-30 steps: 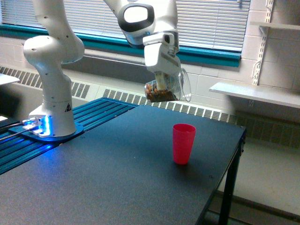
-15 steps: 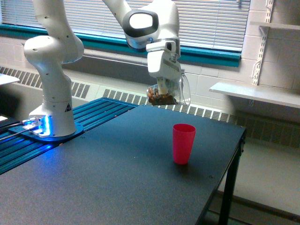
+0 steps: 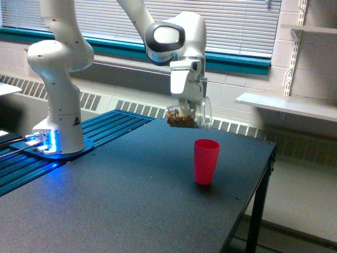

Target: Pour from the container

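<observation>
White glossy pincer [image 3: 185,105] gripping a clear plastic handled container [image 3: 190,114], tipped sideways, brown lumpy contents inside, held above an opaque pink tapered tumbler [image 3: 206,161], upright on matte black table [image 3: 126,200]

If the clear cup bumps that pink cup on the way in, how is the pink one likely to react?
The pink cup is tall and narrower at its base than at its rim, so it would probably tip rather than slide. It looks like thin plastic, and nothing shows inside it from this view, so it is likely light. The clear cup in the gripper hangs above it, tilted.
</observation>
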